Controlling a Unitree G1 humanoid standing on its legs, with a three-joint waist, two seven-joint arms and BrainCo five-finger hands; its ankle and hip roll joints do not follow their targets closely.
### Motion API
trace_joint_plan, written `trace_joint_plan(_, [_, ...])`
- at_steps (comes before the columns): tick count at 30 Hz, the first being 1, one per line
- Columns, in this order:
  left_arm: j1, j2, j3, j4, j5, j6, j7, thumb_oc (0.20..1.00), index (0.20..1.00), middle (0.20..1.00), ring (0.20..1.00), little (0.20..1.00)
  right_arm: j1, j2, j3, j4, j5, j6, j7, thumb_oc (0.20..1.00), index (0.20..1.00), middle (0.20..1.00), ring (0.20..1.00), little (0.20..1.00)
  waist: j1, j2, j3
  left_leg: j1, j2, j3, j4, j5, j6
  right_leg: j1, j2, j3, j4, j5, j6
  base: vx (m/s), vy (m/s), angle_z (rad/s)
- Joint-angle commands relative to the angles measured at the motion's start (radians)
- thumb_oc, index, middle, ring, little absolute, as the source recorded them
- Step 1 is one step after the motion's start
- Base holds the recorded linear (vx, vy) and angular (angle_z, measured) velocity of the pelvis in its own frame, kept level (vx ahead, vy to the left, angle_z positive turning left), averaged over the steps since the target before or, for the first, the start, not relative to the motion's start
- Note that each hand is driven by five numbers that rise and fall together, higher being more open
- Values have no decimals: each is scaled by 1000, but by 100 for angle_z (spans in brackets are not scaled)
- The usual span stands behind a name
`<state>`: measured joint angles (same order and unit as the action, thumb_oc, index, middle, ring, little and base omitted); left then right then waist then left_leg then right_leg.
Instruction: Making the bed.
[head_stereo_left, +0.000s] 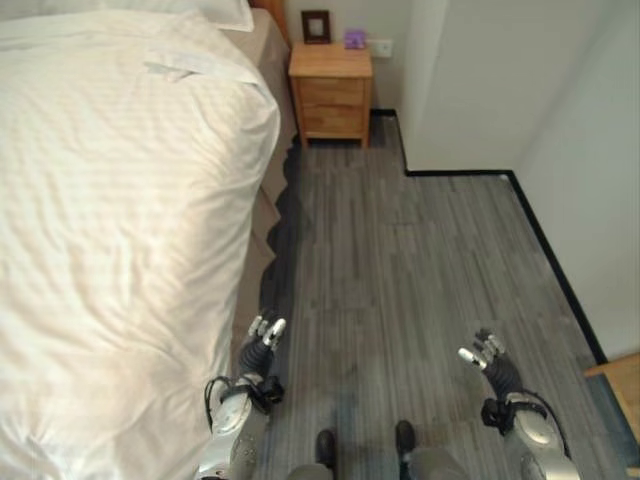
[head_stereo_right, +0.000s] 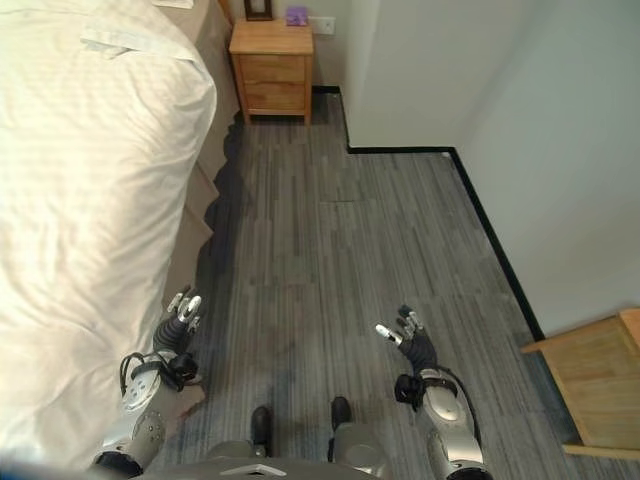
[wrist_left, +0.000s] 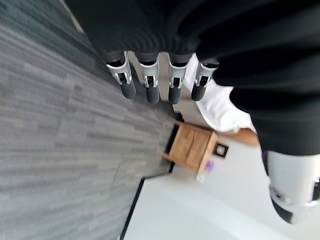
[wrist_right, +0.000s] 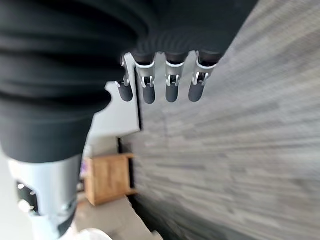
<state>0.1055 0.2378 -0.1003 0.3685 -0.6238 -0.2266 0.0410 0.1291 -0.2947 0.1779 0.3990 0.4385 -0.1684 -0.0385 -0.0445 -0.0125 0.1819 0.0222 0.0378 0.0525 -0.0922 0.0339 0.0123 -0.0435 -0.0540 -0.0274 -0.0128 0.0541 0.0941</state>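
Robot hand (head_stereo_left: 266, 338) beside frame-cropped duvet (head_stereo_left: 110, 230)

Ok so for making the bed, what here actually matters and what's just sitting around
Part of the job:
white duvet covering the bed
pillow at the head
left hand, open, beside the bed's edge
right hand, open, over the floor

Just lying about:
wooden nightstand
picture frame on it
purple item on it
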Motion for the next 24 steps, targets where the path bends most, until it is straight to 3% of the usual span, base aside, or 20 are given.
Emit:
trace_joint_plan(1, [-42,-11,0,-21,-42,-42,-14,1000,1000,1000,1000,1000,-33,-11,-17,-55,26,-39,12,1000,1000,1000,1000,1000,2,-27,-53,29,-90,-17,5,-19,-2,51,42,14,-27,-23,13,69,-5,-1])
trace_joint_plan(3, [-33,2,-18,-31,22,-32,-8,1000,1000,1000,1000,1000,-35,-7,-30,-38,40,-42,-5,1000,1000,1000,1000,1000,0,-29,-56,45,-88,-20,5,-25,-2,75,44,15,-49,-16,10,66,-4,0])
trace_joint_plan(13, [-28,10,-9,-25,52,-30,-2,1000,1000,1000,1000,1000,-35,-24,-34,-71,-27,-38,-7,1000,1000,1000,1000,1000,-4,-41,-56,54,-88,-15,12,-46,5,71,43,28,-32,-25,10,38,9,-8])
trace_joint_plan(16, [-50,26,-3,-24,51,-34,12,1000,1000,1000,1000,1000,-68,-22,-34,-78,-19,-47,-20,1000,1000,1000,1000,1000,3,-44,-25,11,-78,4,65,-68,17,-21,48,28,110,-53,18,-69,15,-23])
trace_joint_plan(18, [-61,43,-5,-37,61,-37,19,1000,1000,1000,1000,1000,-90,-20,-30,-96,-20,-53,-22,1000,1000,1000,1000,1000,11,-41,3,-4,-63,27,83,-85,29,-120,44,-6,276,-39,56,-31,50,-46])
trace_joint_plan(19, [-65,58,-15,-49,88,-38,18,1000,1000,1000,1000,1000,-90,-17,-35,-106,-32,-54,-27,1000,1000,1000,1000,1000,4,-31,19,18,-61,36,73,-97,38,-186,21,-27,418,19,101,66,54,-71])
trace_joint_plan(20, [-65,58,-15,-49,88,-38,18,1000,1000,1000,1000,1000,-90,-18,-35,-106,-32,-54,-27,1000,1000,1000,1000,1000,4,-31,19,18,-61,36,73,-97,38,-187,21,-27,420,18,101,197,79,-61])
trace_joint_plan(21, [-72,69,-33,-59,114,-34,12,1000,1000,1000,1000,1000,-90,-11,-48,-108,-31,-58,-34,1000,1000,1000,1000,1000,-4,-25,28,61,-62,49,55,-108,35,-219,-14,-60,435,68,109,183,47,-17])
trace_joint_plan(22, [-70,71,-39,-69,121,-34,8,1000,1000,1000,1000,1000,-87,-13,-49,-111,-34,-54,-34,1000,1000,1000,1000,1000,-12,-15,31,83,-56,49,48,-113,32,-243,-37,-74,437,66,108,307,60,2])
trace_joint_plan(24, [-78,89,-62,-84,156,-35,-5,1000,1000,1000,1000,1000,-81,-15,-67,-111,-29,-58,-37,1000,1000,1000,1000,1000,-45,6,40,144,-42,30,27,-129,9,-288,-59,-69,331,60,93,375,-16,38])
